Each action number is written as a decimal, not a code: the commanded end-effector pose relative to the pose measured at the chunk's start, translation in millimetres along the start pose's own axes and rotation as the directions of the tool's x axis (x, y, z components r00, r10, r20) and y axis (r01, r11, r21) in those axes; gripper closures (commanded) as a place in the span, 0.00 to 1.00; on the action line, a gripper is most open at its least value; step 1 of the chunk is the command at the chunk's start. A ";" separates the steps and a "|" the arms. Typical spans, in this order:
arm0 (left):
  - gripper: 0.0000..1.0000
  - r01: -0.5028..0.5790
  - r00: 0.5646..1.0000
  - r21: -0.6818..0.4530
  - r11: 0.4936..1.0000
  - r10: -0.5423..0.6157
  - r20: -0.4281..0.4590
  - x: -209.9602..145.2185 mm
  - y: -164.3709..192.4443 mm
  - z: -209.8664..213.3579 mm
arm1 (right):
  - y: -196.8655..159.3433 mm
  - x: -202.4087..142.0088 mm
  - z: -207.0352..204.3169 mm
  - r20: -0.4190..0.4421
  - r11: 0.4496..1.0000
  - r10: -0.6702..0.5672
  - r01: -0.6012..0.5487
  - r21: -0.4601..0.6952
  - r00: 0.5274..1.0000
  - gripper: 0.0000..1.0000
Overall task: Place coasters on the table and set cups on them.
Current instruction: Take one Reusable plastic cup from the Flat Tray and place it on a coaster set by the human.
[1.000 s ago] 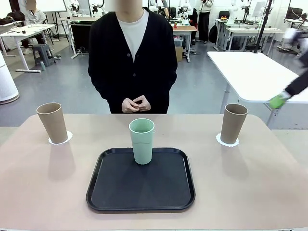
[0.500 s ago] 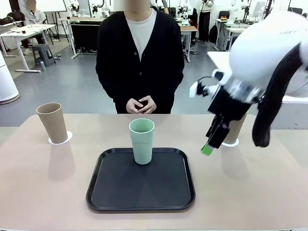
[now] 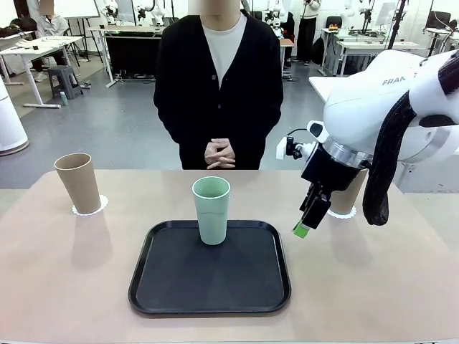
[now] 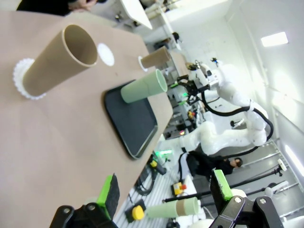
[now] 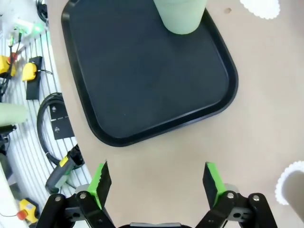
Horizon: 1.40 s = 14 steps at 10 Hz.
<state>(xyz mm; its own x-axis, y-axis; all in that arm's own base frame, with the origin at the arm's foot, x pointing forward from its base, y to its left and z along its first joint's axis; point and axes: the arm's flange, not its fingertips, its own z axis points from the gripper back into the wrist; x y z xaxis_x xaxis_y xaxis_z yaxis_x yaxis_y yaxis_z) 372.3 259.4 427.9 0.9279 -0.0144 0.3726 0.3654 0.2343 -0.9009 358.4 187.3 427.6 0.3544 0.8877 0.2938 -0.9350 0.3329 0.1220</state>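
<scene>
Step now: mint cup [image 3: 211,210], on the tray [image 3: 165,287]. My right tool [image 5: 156,176] hangs open nearby; reckon it grabs that for the bare coaster [image 5: 259,7].

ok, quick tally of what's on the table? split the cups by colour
tan cups: 2
mint green cup: 1
coasters: 3
black tray: 1
total: 7

Tan cup [image 3: 350,198] half behind right arm [image 3: 369,107]
</scene>
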 end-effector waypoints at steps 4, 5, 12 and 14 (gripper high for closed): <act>0.00 0.001 1.000 0.003 1.000 -0.001 0.003 -0.3 -1.4 1.8 | 6.0 4.8 1.7 0.004 1.000 0.018 -0.018 -0.002 1.000 0.00; 0.00 0.001 1.000 0.003 1.000 -0.001 0.003 -0.3 -1.4 1.8 | -23.2 -13.6 4.1 0.260 0.987 0.151 -0.159 0.009 0.954 0.00; 0.00 0.001 1.000 0.003 1.000 -0.001 0.003 -0.3 -1.4 1.8 | -75.9 12.2 -63.5 0.792 0.906 0.242 -0.422 0.021 0.560 0.00; 0.00 0.001 1.000 0.003 1.000 -0.001 0.003 -0.3 -1.4 1.8 | -77.7 12.7 -69.7 0.771 0.918 0.263 -0.397 -0.014 0.580 0.00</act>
<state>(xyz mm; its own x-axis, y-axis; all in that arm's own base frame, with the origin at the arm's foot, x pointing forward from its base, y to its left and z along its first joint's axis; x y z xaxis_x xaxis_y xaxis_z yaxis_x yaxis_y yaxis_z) 372.1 259.8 427.8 0.9279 -0.0136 0.3725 0.3651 0.2345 -0.9010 428.3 195.6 356.0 -0.0127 0.3303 0.9438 -0.9982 -0.0597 0.0075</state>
